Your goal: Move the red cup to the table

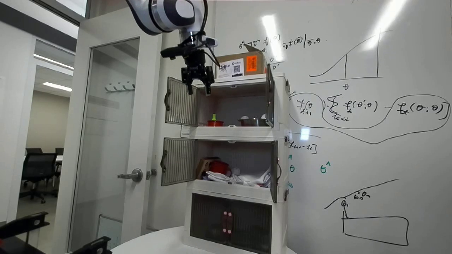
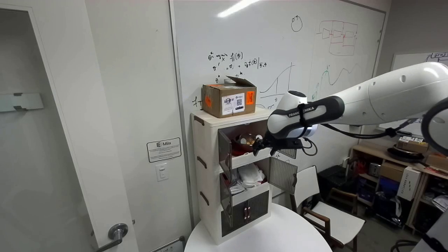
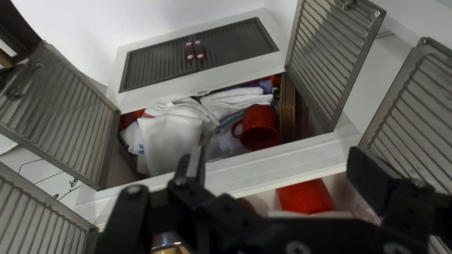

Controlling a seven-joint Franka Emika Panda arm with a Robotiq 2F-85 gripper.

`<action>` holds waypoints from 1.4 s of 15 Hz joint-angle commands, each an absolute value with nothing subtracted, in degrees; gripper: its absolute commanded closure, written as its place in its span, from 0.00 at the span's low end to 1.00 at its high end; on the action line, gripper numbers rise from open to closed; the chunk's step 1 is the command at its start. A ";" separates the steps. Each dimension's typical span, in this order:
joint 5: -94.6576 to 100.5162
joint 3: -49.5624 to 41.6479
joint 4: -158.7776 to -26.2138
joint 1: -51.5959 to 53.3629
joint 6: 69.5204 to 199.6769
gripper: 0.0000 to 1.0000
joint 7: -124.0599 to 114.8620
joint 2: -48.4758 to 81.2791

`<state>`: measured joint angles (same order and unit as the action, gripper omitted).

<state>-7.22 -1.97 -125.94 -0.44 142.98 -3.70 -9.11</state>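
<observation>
A red cup with a handle sits among white cloths in the middle compartment of the white cabinet. Its dark mouth faces the wrist camera; it also shows in an exterior view. A plain red object is in the upper compartment, with a green part above it in an exterior view; I cannot tell whether it is a cup. My gripper is open and empty in front of the upper compartment, fingers pointing down; it also shows in the wrist view. The white round table carries the cabinet.
Ribbed doors of the upper and middle compartments stand open on both sides; the bottom doors are shut. A cardboard box sits on top of the cabinet. A pot is at the upper right. A chair stands beside the table.
</observation>
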 commanded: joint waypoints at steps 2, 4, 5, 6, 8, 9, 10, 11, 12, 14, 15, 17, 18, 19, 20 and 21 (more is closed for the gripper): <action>-8.58 -1.32 -123.78 -0.32 143.50 0.00 -3.92 -6.21; -8.56 -1.31 -123.85 -0.37 143.50 0.00 -3.93 -5.96; -8.56 -1.33 -123.89 -0.43 143.50 0.00 -3.92 -6.14; -8.56 -1.37 -123.93 -0.49 143.50 0.00 -3.92 -6.33; -8.95 -1.39 -126.36 -1.13 147.05 0.00 -8.47 -7.74; -10.34 -1.39 -126.48 -1.22 148.19 0.00 -11.10 -7.44; -11.59 -1.43 -125.98 -1.20 148.51 0.00 -12.90 -6.62; -12.83 -1.41 -125.80 -1.19 149.34 0.00 -14.69 -6.07; -14.35 -1.43 -125.45 -1.19 149.77 0.00 -16.25 -5.45; -17.02 -1.33 -124.77 -1.16 151.80 0.00 -19.59 -4.20; -18.57 -1.24 -124.41 -1.04 153.16 0.00 -21.08 -3.52; -21.25 -0.80 -123.14 -0.69 157.04 0.00 -24.29 -1.50; -22.38 -0.50 -122.43 -0.44 159.67 0.00 -25.71 -0.14; -23.06 -0.24 -121.60 -0.25 161.51 0.00 -26.76 1.13; -23.23 0.07 -120.59 0.01 163.45 0.00 -27.79 2.83; -22.73 0.31 -119.61 0.22 165.23 0.00 -28.79 4.47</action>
